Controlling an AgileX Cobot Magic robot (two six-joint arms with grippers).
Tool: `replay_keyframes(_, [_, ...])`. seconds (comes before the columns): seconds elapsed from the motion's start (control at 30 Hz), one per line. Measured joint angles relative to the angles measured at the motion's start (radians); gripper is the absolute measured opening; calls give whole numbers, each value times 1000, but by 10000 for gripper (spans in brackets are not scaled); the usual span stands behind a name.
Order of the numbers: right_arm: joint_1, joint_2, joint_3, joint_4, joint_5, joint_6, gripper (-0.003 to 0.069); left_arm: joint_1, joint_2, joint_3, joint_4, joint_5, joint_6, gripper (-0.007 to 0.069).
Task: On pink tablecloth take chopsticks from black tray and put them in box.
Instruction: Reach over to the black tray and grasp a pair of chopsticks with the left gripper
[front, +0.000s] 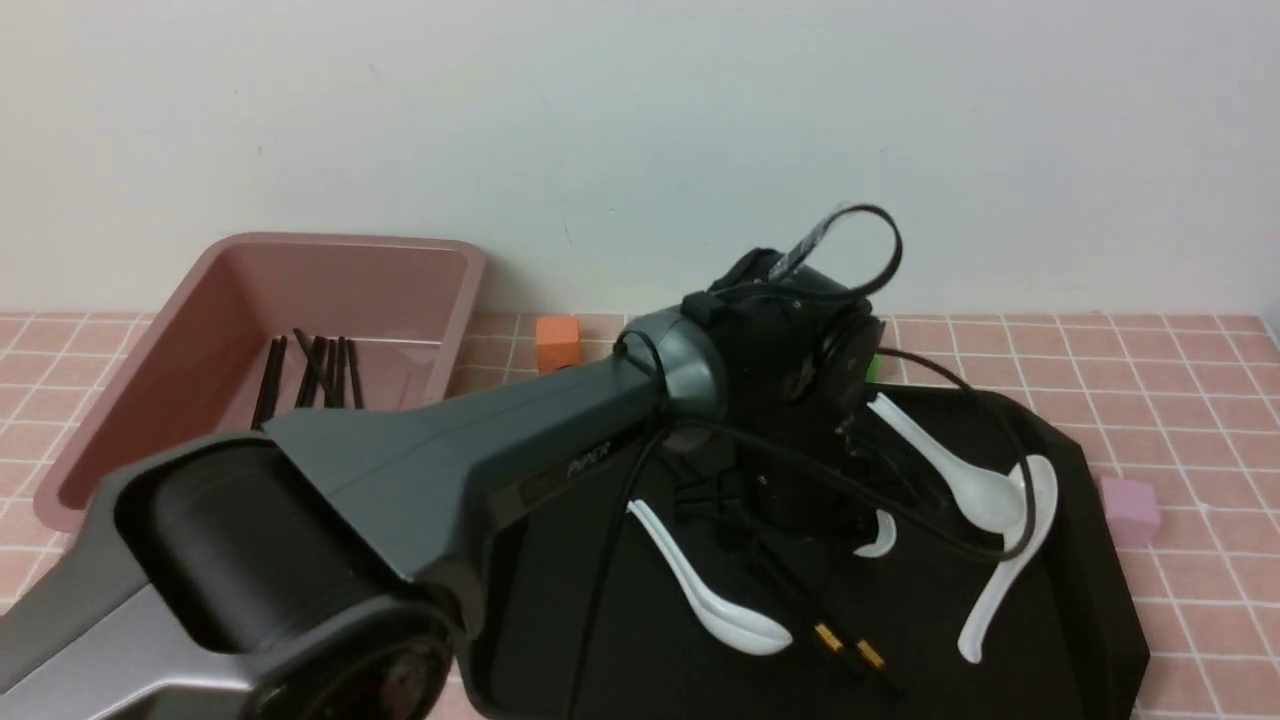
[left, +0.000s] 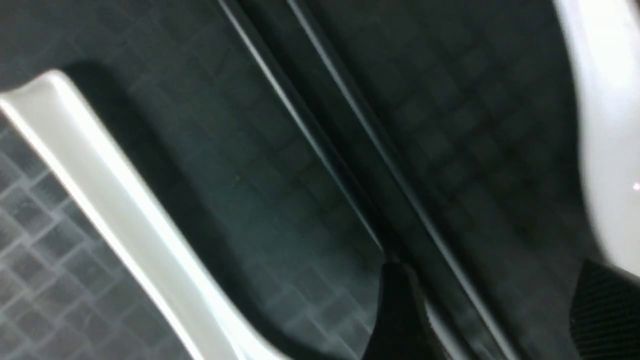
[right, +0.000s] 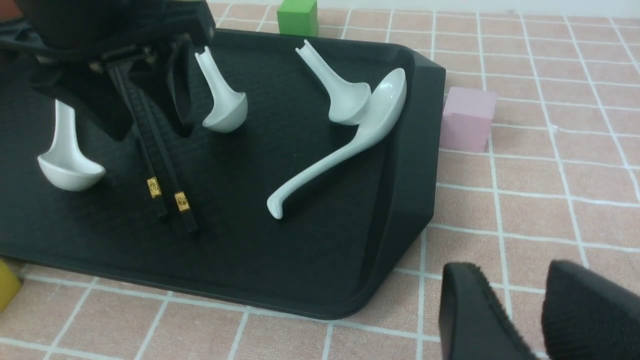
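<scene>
The black chopsticks (front: 800, 610) with gold bands lie side by side on the black tray (front: 1080, 560), which sits on the pink tablecloth (front: 1150, 380). My left gripper (left: 492, 280) is down on the tray, open, its fingers standing either side of the chopsticks (left: 320, 140). The right wrist view shows it (right: 145, 100) straddling the pair (right: 155, 150); in the front view the wrist hides it. My right gripper (right: 515, 280) is open and empty over the cloth beside the tray (right: 280, 250). The dusty-pink box (front: 200, 300) stands at the far left, with several chopsticks (front: 315, 370) in it.
Several white soup spoons (front: 960, 480) lie on the tray around the chopsticks, one (left: 125, 210) close beside my left gripper. Small cubes sit on the cloth: orange (front: 558, 342), pink (front: 1130, 508), green (right: 297, 16) and yellow (right: 7, 290).
</scene>
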Motion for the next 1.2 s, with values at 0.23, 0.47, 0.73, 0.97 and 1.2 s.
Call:
replay_keyframes(0.23, [0, 0, 0, 0, 0, 0, 240, 0, 16, -8, -1, 4, -1, 449])
replay_keyframes(0.47, [0, 0, 0, 0, 0, 0, 240, 0, 17, -9, 14, 28, 0, 342])
replay_keyframes(0.73, [0, 0, 0, 0, 0, 0, 240, 1, 17, -9, 58, 59, 1, 101])
replay_keyframes(0.97, [0, 0, 0, 0, 0, 0, 240, 0, 17, -9, 90, 73, 1, 103])
replay_keyframes(1.2, [0, 0, 0, 0, 0, 0, 240, -10, -43, -2, 82, 71, 68, 103])
